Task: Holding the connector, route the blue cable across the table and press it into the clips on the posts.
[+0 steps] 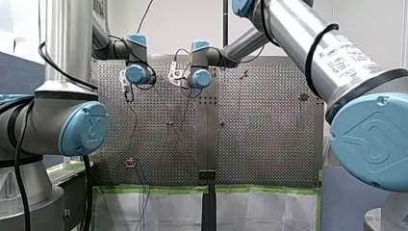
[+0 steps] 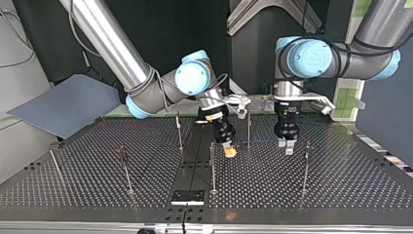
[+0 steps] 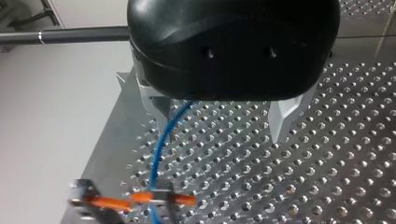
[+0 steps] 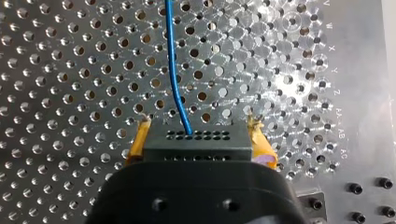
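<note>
My right arm (image 2: 112, 44) enters the top view from 11 o'clock. Its wrist is bent, so the right end effector (image 2: 229, 150) slants down toward 5 o'clock, with its yellow pads (image 4: 262, 148) clamped on the connector (image 4: 196, 140). My left arm (image 2: 360, 61) enters from 1 o'clock. The left end effector (image 2: 286, 145) hangs vertical, metal fingers (image 3: 283, 119) spread apart.

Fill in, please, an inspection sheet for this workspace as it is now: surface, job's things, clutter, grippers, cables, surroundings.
Surface: perforated metal table, flat.
Job's things: black connector with the blue cable attached; thin posts stand upright; clips too small to judge.
Clutter: nothing seen.
Grippers: right gripper shut on the connector, yellow pads; left gripper open, the cable close by one finger.
Cables: blue cable runs from the connector ahead over the table.
Surroundings: grey sheet beside the table.
</note>
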Robot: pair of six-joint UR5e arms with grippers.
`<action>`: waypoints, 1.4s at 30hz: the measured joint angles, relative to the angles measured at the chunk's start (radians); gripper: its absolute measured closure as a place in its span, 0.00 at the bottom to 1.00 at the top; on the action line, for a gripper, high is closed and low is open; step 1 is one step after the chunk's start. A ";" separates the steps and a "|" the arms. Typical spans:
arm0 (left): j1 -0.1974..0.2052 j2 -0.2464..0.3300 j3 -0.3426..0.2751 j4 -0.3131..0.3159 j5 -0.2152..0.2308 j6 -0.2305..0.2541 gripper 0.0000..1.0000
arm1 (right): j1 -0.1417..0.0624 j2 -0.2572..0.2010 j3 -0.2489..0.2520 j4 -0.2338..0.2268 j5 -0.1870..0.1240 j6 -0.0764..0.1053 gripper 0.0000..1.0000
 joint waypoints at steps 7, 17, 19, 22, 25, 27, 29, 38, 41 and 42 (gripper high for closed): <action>-0.005 -0.050 0.016 0.029 -0.024 -0.003 0.13 | -0.004 0.000 0.000 0.001 -0.001 0.000 1.00; -0.007 -0.058 0.017 0.024 -0.040 -0.030 1.00 | -0.010 0.000 0.000 0.006 -0.001 0.000 1.00; -0.008 -0.058 0.016 0.020 -0.050 -0.035 1.00 | -0.012 0.000 0.001 0.009 -0.001 0.000 1.00; -0.008 -0.058 0.009 0.015 -0.072 -0.040 1.00 | -0.015 0.000 0.002 0.017 -0.001 -0.003 1.00; -0.008 -0.058 -0.006 0.013 -0.086 -0.041 1.00 | -0.017 0.000 0.008 0.021 0.000 -0.006 1.00; -0.009 -0.058 -0.019 0.012 -0.092 -0.041 1.00 | -0.019 0.000 0.016 0.022 0.002 -0.007 1.00; -0.011 -0.057 -0.035 0.014 -0.096 -0.040 1.00 | -0.021 0.000 0.025 0.022 0.002 -0.007 1.00; -0.011 -0.057 -0.113 0.074 -0.095 -0.055 1.00 | -0.028 0.001 0.082 0.024 0.001 -0.008 1.00; -0.012 -0.061 -0.143 0.104 -0.088 -0.058 1.00 | -0.028 0.001 0.108 0.024 0.002 -0.009 1.00; -0.014 -0.064 -0.152 0.112 -0.085 -0.058 1.00 | -0.028 0.001 0.116 0.024 0.002 -0.009 1.00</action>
